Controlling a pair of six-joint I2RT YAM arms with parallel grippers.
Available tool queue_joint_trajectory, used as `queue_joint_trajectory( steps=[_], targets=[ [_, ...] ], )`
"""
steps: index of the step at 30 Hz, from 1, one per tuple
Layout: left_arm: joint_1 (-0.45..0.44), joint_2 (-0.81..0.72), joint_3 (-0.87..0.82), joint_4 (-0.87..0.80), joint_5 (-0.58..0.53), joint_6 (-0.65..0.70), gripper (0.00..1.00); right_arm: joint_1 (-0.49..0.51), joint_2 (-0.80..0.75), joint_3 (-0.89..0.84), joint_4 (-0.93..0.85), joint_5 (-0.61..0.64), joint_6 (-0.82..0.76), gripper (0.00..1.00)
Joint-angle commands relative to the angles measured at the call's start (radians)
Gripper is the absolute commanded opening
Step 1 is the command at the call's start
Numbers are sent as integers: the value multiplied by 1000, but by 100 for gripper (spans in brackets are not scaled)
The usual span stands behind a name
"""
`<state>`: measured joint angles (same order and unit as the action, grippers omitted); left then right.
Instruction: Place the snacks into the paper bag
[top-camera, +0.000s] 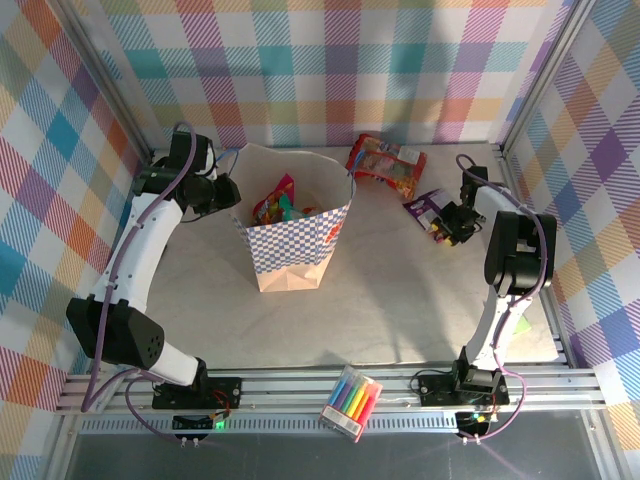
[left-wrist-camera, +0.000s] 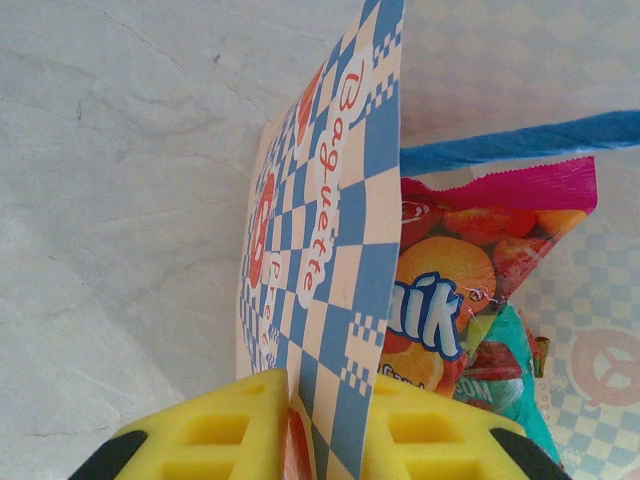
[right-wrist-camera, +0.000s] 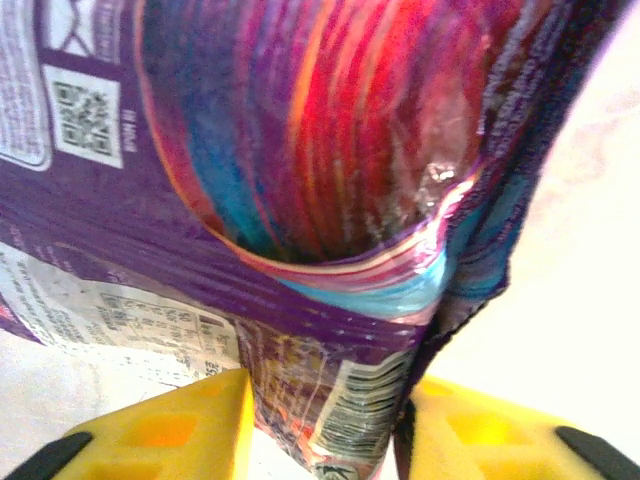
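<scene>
Right wrist view puts the nearest thing first: my right gripper (right-wrist-camera: 320, 420) has its two yellow fingers (right-wrist-camera: 170, 430) closing in on either side of the purple packet (right-wrist-camera: 330, 150). The jaws are still narrowing onto its crinkled lower edge, and the rest of the packet stands up ahead of my fingertips. I judge I am about to hold it by the edge so that it can hang free and slip into a narrow opening. On my other side, my left gripper (left-wrist-camera: 325, 420) is pinched narrow on the wall of the paper bag (left-wrist-camera: 320, 240), the checkered band running straight up from between my pads. That grip is there, I think, to keep the mouth open and the bag upright while the other arm feeds it. Just past that wall, inside the bag, lie a pink-edged candy packet (left-wrist-camera: 450, 280) and a teal packet (left-wrist-camera: 510, 380). The blue cord handle (left-wrist-camera: 520, 140) crosses above them, so part of the job looks done. From above, the bag stands between my two grippers, well to the left of my right one, so the carry is a leftward sweep over the rim. Farther off, beyond my right gripper and a little to its left, a red packet (top-camera: 385, 165) lies on the table (top-camera: 400, 300), not yet bagged. Behind both grippers, at the near rail, sits the marker pack (top-camera: 351, 400), which I leave alone since it is no snack.
</scene>
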<state>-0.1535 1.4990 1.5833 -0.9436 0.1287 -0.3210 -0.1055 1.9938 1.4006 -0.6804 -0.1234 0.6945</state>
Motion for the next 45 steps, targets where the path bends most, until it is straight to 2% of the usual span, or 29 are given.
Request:
queue_joint_trajectory(
  steps=[1,6,14,19,23,29,37,40,45],
  targets=[
    [7,-3,23,-23,-9,11,23,-6,-18,-37,-38,-47,-2,37],
    [7,-16,16,-17,-10,13,23,-5,-61,-101,-44,-53,-7,26],
    [8,-47,0,-5,-2,15,23,29,-141,-195,-65,-62,-20,22],
    [8,-67,-11,7,1,8,23,88,-197,-288,-12,-129,24,22],
    [8,-76,-17,14,19,5,23,193,-224,-302,-34,-84,52,22],
    [7,-90,-29,20,31,2,23,327,-212,-309,-2,-87,118,23],
    [8,-118,-38,14,30,4,23,403,-203,-310,30,-94,197,23],
    [7,-118,-40,13,34,5,23,432,-217,-327,40,-98,228,26],
    [7,-112,-34,12,38,2,23,458,-254,-407,150,-228,333,35]
  ],
)
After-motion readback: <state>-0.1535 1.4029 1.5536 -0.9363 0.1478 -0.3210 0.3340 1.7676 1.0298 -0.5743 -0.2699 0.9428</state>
